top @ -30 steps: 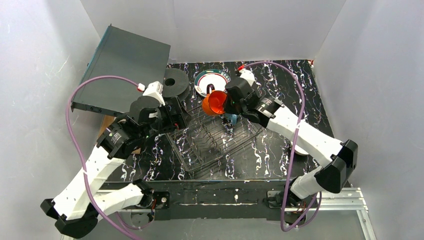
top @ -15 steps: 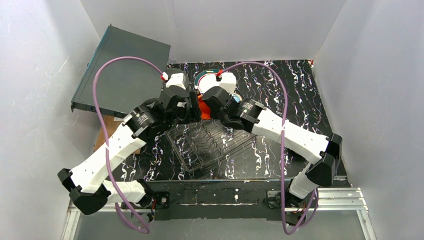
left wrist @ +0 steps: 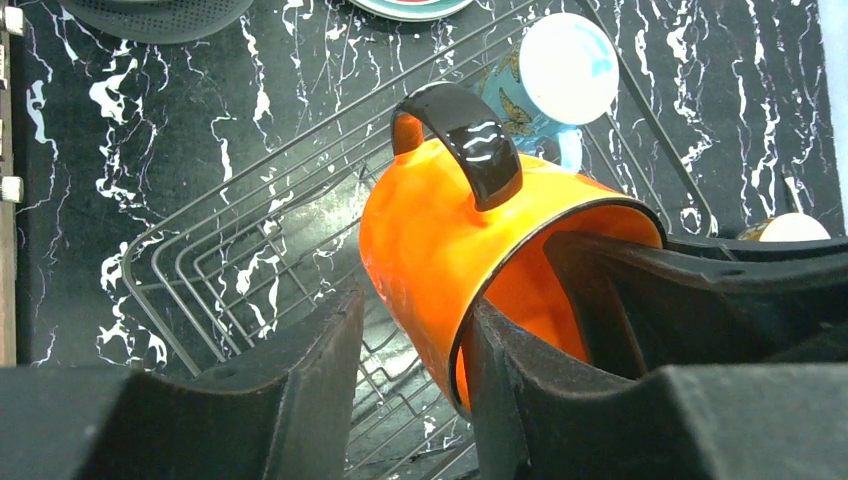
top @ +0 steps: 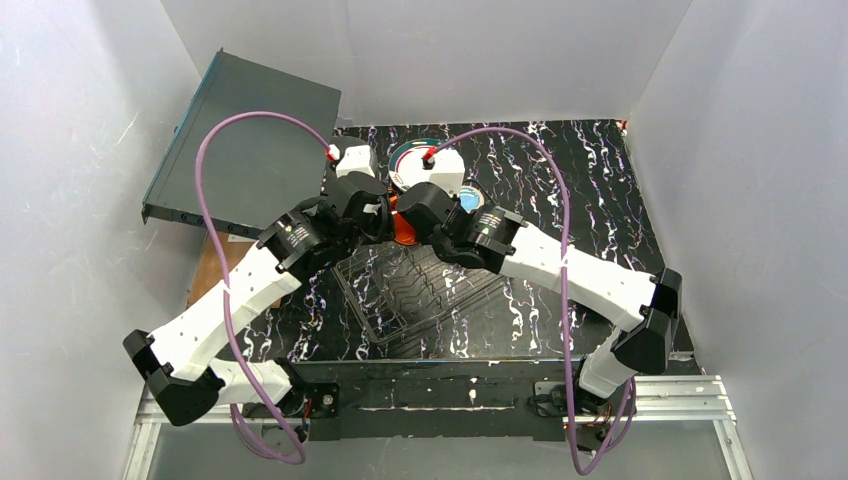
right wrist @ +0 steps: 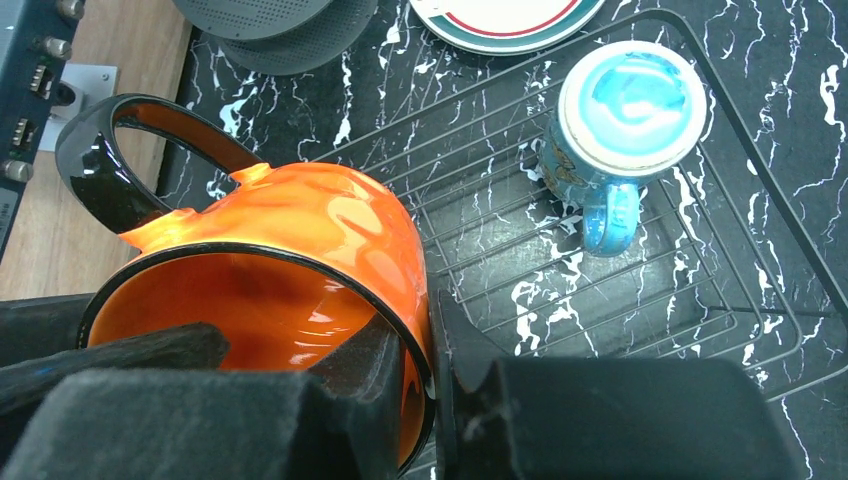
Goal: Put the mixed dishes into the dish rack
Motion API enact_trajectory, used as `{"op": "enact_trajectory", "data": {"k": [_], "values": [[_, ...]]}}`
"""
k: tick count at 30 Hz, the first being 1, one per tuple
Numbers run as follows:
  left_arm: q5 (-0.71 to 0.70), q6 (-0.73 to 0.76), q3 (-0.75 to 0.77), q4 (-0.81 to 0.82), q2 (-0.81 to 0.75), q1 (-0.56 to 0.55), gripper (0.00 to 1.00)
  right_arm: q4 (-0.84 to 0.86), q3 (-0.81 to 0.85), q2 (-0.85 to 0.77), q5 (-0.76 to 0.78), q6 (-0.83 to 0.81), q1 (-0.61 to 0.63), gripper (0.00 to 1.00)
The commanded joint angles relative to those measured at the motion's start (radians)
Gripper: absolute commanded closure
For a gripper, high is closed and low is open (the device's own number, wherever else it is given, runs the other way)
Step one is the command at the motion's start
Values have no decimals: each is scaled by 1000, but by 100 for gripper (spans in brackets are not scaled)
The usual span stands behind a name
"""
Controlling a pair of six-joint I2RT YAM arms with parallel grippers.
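Note:
The small orange cup point(top: 403, 226) with a black handle hangs tilted over the far end of the wire dish rack point(top: 420, 292), between both arms. My right gripper point(right wrist: 432, 352) is shut on its rim, one finger inside and one outside. My left gripper point(left wrist: 412, 305) straddles the opposite wall of the orange cup point(left wrist: 440, 240). Its inner finger point(left wrist: 515, 385) rests against the rim from inside, while a gap separates the outer finger point(left wrist: 300, 380) from the cup. The blue mug point(right wrist: 620, 110) stands upside down inside the rack. The green-and-red rimmed plate point(top: 420, 157) lies just beyond the rack.
A flat grey-black box point(top: 250, 135) leans at the back left. The black disc point(right wrist: 280, 20) lies beside the plate. A wooden board point(top: 205, 255) shows left of the rack. A cream rim point(left wrist: 790, 228) peeks out at the right past the rack.
My left arm moved slightly closer to the cup, and its jaws narrowed around the cup wall. The right gripper carried the cup slightly left.

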Motion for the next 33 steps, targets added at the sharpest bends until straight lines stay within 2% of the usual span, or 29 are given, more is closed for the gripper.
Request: {"op": "enact_trajectory", "data": {"k": [1,5,7,9,11,12,15,18,24,29,31,33], "values": [[-42,-5,-29,30,-5,-3,63,110,66,-16,63,-5,21,99],[-33,-4,-58,62,-18,-3,70,127,59,-19,62,-21,33,99],[-13,13,-72,89,-28,-2,81,138,57,-21,59,-33,41,99],[9,17,-87,115,-37,-1,100,165,39,-36,56,-59,50,99],[53,31,-109,155,-51,4,100,252,-18,-67,37,-120,59,96],[76,34,-124,175,-59,7,100,298,-46,-84,18,-160,59,91],[124,43,-154,219,-92,20,100,343,-98,-124,-13,-243,58,66],[166,51,-179,243,-125,39,100,362,-141,-163,-97,-352,59,46],[325,32,-229,274,-155,120,100,405,-229,-258,-196,-470,58,13],[410,36,-280,332,-185,154,100,387,-233,-309,-255,-498,27,8],[504,70,-300,385,-197,161,100,328,-204,-326,-389,-452,-40,7],[580,106,-335,437,-224,166,100,299,-192,-352,-614,-426,-147,6]]}}
